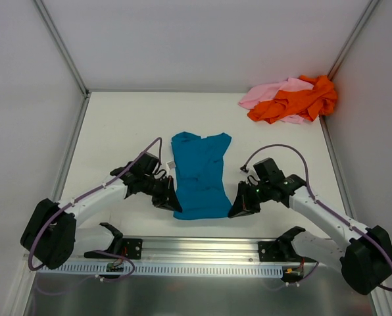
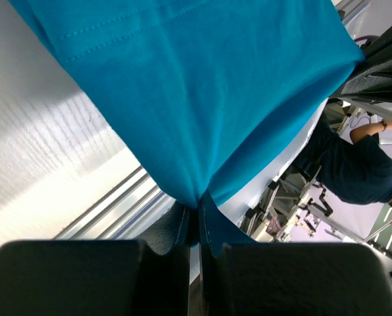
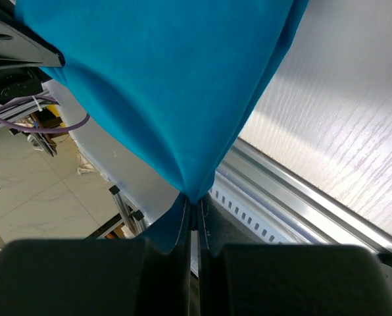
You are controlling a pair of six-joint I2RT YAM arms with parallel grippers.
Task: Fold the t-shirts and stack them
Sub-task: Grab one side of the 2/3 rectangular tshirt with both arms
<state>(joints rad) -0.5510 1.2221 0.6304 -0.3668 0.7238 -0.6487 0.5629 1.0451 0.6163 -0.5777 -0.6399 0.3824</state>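
Note:
The teal-blue t-shirt [image 1: 199, 172] lies stretched lengthwise in the middle of the table. My left gripper [image 1: 174, 203] is shut on the shirt's near left corner and my right gripper [image 1: 234, 210] is shut on its near right corner. In the left wrist view the teal cloth [image 2: 202, 92] fans out from the pinched jaws, and the right wrist view shows the same teal cloth [image 3: 170, 85] gathered into the shut jaws. The orange t-shirt [image 1: 294, 100] lies crumpled over the pale pink t-shirt [image 1: 269, 92] in the far right corner.
White walls [image 1: 25, 85] enclose the table on three sides. A slotted metal rail [image 1: 202, 249] with the arm bases runs along the near edge, just to the near side of both grippers.

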